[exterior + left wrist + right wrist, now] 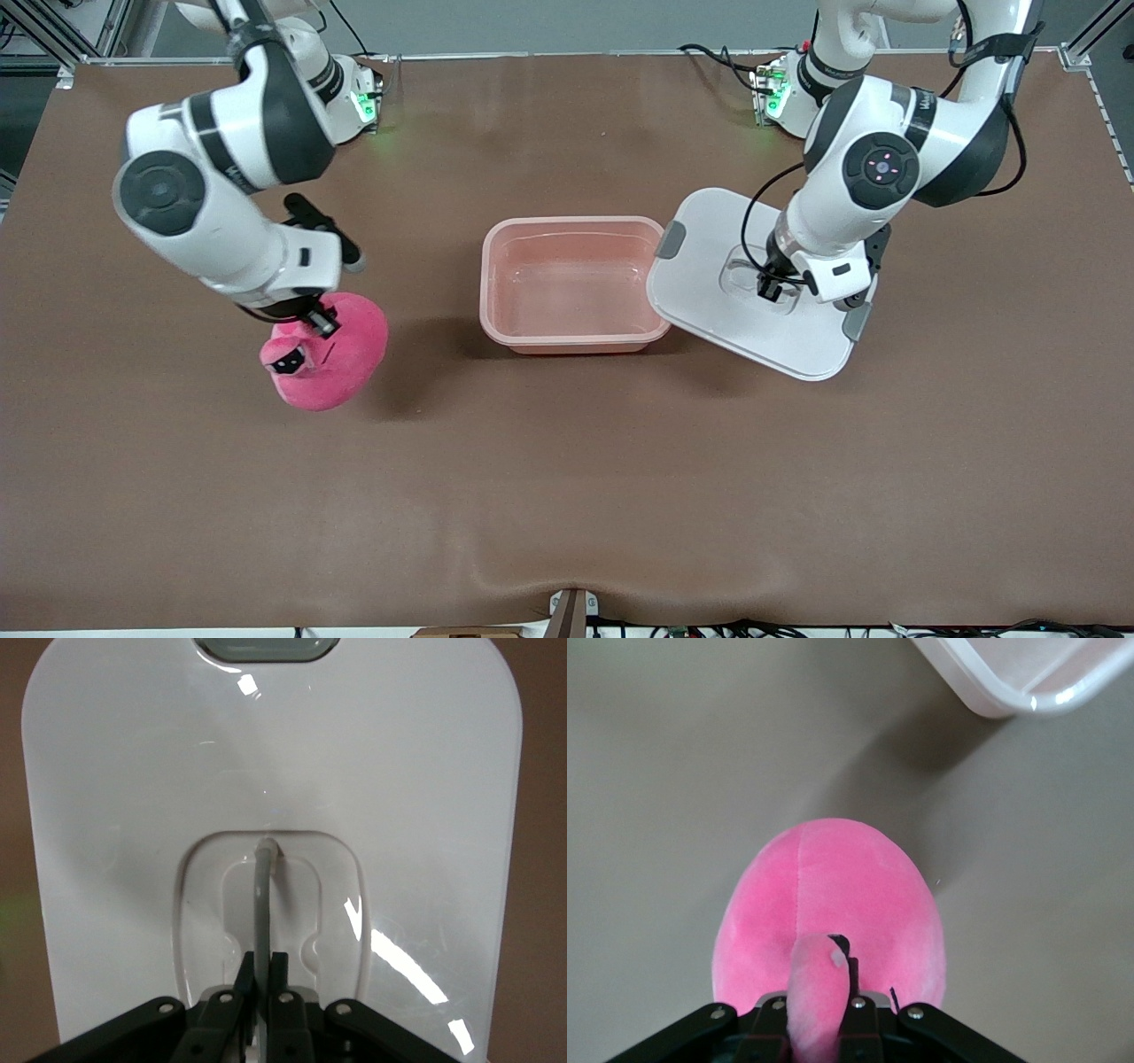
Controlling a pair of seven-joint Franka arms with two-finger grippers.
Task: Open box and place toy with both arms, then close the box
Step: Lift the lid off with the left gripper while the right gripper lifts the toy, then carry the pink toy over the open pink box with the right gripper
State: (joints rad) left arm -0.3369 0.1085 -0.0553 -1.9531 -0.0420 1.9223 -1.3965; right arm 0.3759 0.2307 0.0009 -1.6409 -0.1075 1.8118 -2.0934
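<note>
A brown table (567,496) covered in a matte, slightly wrinkled mat fills the scene, with metal framing at its corners and cables along the edge nearest the front camera; two white arms with black joint bands reach in from bases at the top of the front view, each base showing a green light; the left arm (886,168) bends down over the white lid (709,292), which is off the box and held tilted beside the box toward the left arm's end of the table, one edge just beside the box rim; the box (571,283), a translucent pink tub, sits open near the table's middle with nothing inside; the right arm (221,204) bends down toward its own end of the table; the toy (341,350), a bright pink plush, hangs under it, well apart from the box; the left gripper (262,966) is pinched tight on the thin grey handle (262,895) in the lid's recess; the right gripper (819,992) is clamped on a fold of the toy's plush.
</note>
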